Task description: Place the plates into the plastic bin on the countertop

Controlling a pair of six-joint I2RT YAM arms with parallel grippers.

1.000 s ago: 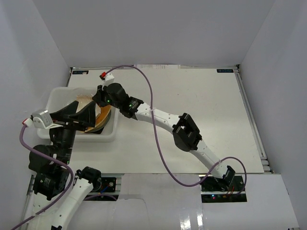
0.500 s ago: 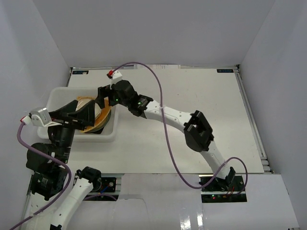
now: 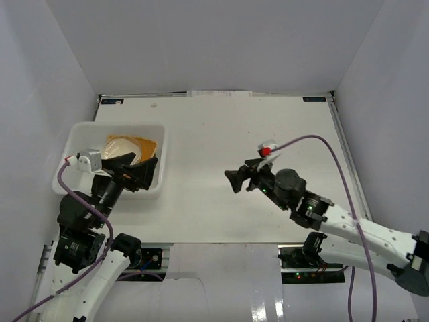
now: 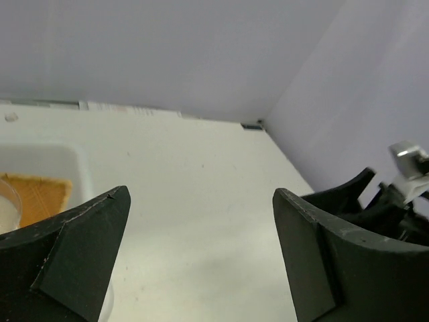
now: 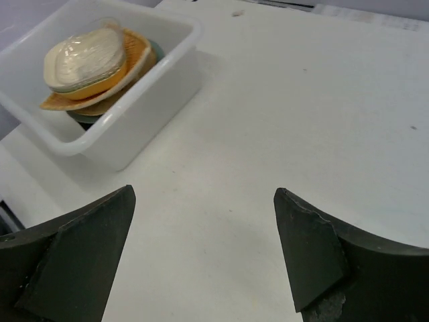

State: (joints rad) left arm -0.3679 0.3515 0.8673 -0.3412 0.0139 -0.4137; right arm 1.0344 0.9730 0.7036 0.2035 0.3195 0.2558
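The plastic bin (image 3: 72, 137) stands at the left of the countertop (image 3: 268, 127). In it the plates lie stacked: a cream one (image 5: 84, 57) on top, an orange woven one (image 5: 139, 48) beneath, darker rims below. My left gripper (image 3: 142, 176) hangs open and holds nothing over the bin's near right corner; its wrist view shows the bin wall (image 4: 74, 157) and the orange woven plate (image 4: 40, 194). My right gripper (image 3: 240, 172) is open and holds nothing above bare tabletop, well right of the bin, pointing toward it (image 5: 134, 111).
White walls close in the table on three sides. A metal rail (image 3: 350, 168) runs along the right edge. A purple cable (image 3: 335, 151) loops over the right arm, and another (image 3: 64, 184) over the left arm.
The right gripper was at the bin over the stacked plates; it has opened and drawn back to mid-table. The left gripper has shifted slightly toward the bin's near right corner.
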